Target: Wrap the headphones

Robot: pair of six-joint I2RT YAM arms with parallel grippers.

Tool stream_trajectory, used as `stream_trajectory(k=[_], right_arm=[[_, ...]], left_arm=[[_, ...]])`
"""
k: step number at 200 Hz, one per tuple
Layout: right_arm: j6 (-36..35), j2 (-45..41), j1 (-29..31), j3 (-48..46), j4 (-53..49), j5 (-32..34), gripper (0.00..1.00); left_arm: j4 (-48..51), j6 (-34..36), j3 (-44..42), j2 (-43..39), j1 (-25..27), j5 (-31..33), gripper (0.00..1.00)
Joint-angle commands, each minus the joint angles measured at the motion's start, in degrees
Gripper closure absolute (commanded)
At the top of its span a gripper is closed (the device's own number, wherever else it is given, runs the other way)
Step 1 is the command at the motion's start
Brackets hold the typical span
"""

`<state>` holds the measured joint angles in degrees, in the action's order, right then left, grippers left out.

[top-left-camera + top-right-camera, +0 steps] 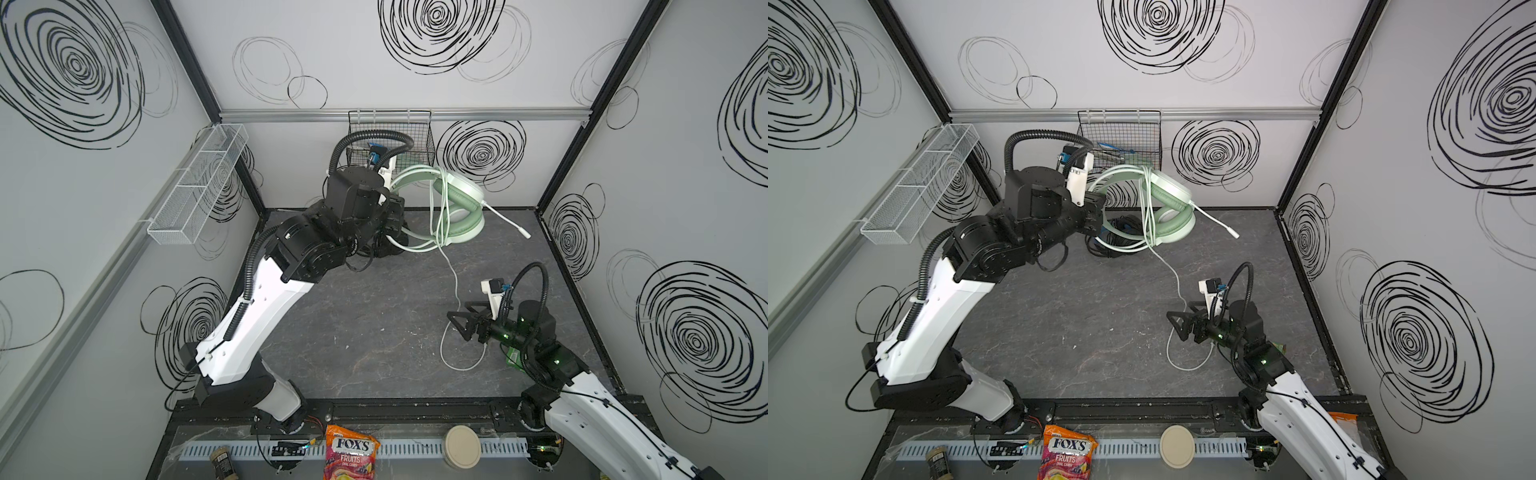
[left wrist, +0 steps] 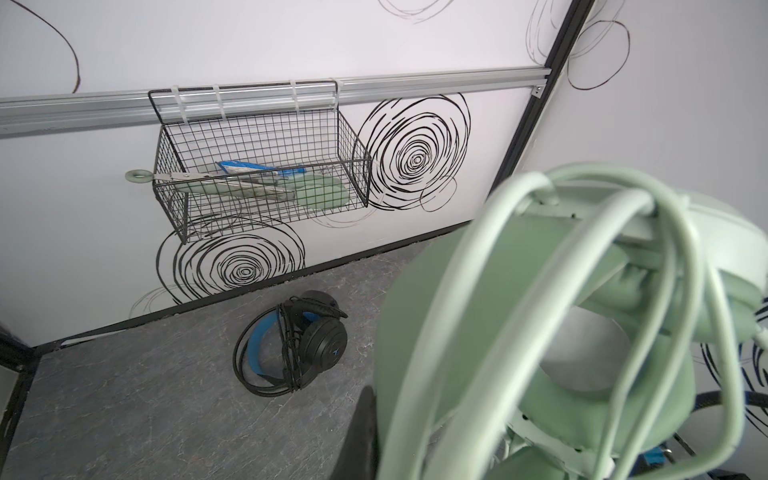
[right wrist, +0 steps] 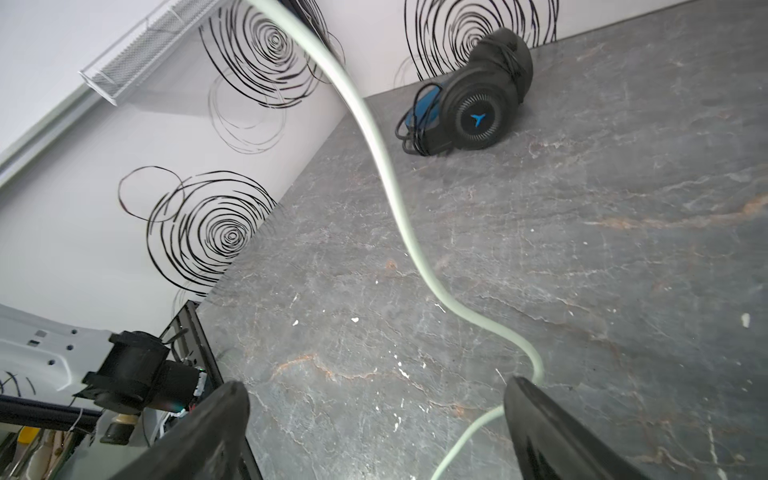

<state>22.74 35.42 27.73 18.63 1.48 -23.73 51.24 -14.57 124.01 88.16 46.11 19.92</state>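
Left jaws: closed on the headband of the mint-green headset [image 1: 459, 203], which they hold up off the counter [image 1: 374, 332].
Right jaws: spread wide, low over the counter, gripping nothing.
Pale cable [image 1: 455, 286]: looped over the earcups just beyond the left jaws, trailing down between the right jaws.
Black headset [image 2: 307, 345]: on the counter beneath the left jaws, cable wrapped around it.

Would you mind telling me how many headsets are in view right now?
2. The mint-green headset hangs above the table at the back; the black and blue headset lies on the table beneath it. None seems hidden.
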Motion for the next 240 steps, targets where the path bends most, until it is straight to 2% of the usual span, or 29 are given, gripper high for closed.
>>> stream_trajectory(k=[1, 18, 48, 106, 118, 144, 155, 180, 204, 221, 240], right_arm=[[-3.73, 1.27, -0.43, 0.59, 3.9, 3.31, 0.0], [-4.8, 2.39, -1.08, -0.75, 7.4, 3.73, 0.01], [-5.84, 8.96, -2.21, -2.2, 14.66, -0.01, 0.0], [-5.63, 19.89, -4.19, -0.25, 21.41, -1.87, 0.05], [-5.0, 21.6, -4.32, 0.7, 22.23, -2.65, 0.14], [-5.29, 23.83, -4.3, 3.69, 19.38, -4.0, 0.54], [-5.47, 23.91, -4.28, 4.42, 18.75, -4.35, 0.64], [-4.91, 23.77, -4.29, 4.55, 20.08, -5.75, 0.75], [-5.14, 23.33, -4.43, 5.39, 19.25, -5.68, 0.91], [-4.92, 23.46, -4.96, 5.9, 18.76, -4.36, 0.98], [-5.4, 24.94, -6.04, 8.1, 17.03, -3.39, 1.0]], left_arm=[[-9.98, -3.53, 0.54, -3.03, -0.49, -2.65, 1.0], [-10.19, -3.91, 0.02, -3.5, -0.68, -3.45, 1.0], [-11.16, -4.91, -0.27, -4.12, -1.52, -5.84, 1.0], [-11.67, -6.12, -0.1, -4.96, -2.59, -8.96, 1.0], [-12.33, -6.62, -0.75, -5.44, -3.1, -9.9, 1.0], [-16.26, -9.37, -4.24, -7.49, -5.61, -14.79, 1.0], [-18.3, -9.71, -5.92, -8.54, -6.52, -17.04, 1.0], [-20.6, -12.52, -7.64, -9.4, -8.1, -21.75, 1.0], [-23.66, -13.91, -10.09, -10.7, -9.79, -26.01, 1.0], [-29.97, -15.84, -14.37, -12.55, -11.09, -32.44, 1.0], [-37.81, -18.39, -19.04, -13.85, -11.8, -42.63, 1.0]])
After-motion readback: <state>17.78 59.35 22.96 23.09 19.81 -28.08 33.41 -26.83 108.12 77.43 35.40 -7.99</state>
